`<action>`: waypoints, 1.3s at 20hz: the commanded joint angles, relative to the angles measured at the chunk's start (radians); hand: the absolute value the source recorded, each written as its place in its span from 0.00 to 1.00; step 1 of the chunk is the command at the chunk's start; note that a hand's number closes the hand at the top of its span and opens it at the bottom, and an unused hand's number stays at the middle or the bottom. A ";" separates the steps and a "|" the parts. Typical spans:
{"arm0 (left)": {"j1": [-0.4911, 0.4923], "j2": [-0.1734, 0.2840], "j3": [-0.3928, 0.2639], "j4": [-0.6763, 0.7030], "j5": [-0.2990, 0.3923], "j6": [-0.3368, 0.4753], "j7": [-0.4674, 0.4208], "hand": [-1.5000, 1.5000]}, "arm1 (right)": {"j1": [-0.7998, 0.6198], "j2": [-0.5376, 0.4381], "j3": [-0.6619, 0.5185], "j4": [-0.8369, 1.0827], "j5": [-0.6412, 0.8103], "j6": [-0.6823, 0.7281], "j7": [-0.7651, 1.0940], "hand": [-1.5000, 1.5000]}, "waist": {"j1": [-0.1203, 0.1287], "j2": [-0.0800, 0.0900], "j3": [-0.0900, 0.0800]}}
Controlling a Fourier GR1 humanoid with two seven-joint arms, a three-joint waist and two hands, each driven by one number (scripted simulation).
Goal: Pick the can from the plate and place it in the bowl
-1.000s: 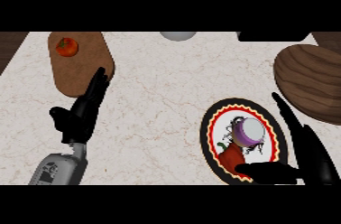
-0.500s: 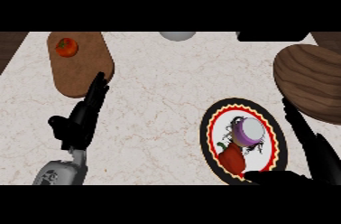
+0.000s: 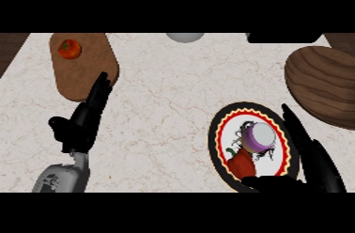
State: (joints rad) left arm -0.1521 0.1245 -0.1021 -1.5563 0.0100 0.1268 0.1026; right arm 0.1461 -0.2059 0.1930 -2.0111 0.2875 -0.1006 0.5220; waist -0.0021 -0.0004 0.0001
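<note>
A purple-and-white can stands on the black, red and yellow rimmed plate at the lower right. A dark wooden bowl sits beyond the plate, at the right edge. My right hand lies just right of the can, fingers straight along the plate's right rim, thumb below the can; it holds nothing. At the left my left hand rests open over the counter, fingers pointing up toward the cutting board.
A brown cutting board with a red tomato lies at the upper left. A grey round object sits at the counter's far edge, and a dark shape beside it. Marble counter spreads between the board and the plate.
My right hand has slid slightly left along the plate's rim. My left hand has drifted a little up. The can has not moved.
</note>
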 commanded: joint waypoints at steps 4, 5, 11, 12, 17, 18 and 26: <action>-0.014 -0.043 0.018 0.051 -0.027 -0.005 -0.041 0.50 | 0.021 0.039 -0.049 0.093 -0.041 0.034 -0.087 0.00 | -0.001 0.000 0.000; 0.006 -0.011 0.045 0.005 -0.009 -0.035 0.009 0.50 | 0.020 0.070 -0.009 0.096 0.009 0.011 -0.093 0.00 | 0.001 0.000 0.000; -0.046 0.004 0.095 0.045 -0.002 -0.064 0.002 0.50 | -0.008 0.053 -0.089 0.159 -0.023 0.036 -0.152 0.00 | -0.001 0.000 0.000; 0.023 -0.039 0.047 0.044 -0.048 -0.035 -0.053 0.50 | 0.001 0.075 -0.073 0.197 0.006 0.020 -0.178 0.00 | 0.000 0.000 0.000; -0.025 -0.052 0.049 0.044 -0.028 -0.040 -0.003 0.50 | -0.045 0.063 -0.071 0.336 0.140 -0.038 -0.176 0.00 | 0.001 0.001 0.000; 0.001 -0.021 0.074 0.031 -0.017 -0.064 -0.044 0.50 | -0.106 0.088 -0.033 0.330 0.197 -0.048 -0.080 0.00 | 0.005 0.001 0.000; -0.018 -0.064 0.051 0.016 -0.068 -0.041 0.005 0.50 | -0.076 0.093 -0.053 0.419 0.156 0.015 -0.212 0.00 | 0.000 0.000 0.000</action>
State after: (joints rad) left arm -0.1299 0.0745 -0.0586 -1.5620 -0.0379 0.0734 0.0961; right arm 0.0583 -0.1174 0.1367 -1.6229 0.4378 -0.1032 0.3514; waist 0.0004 -0.0008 -0.0003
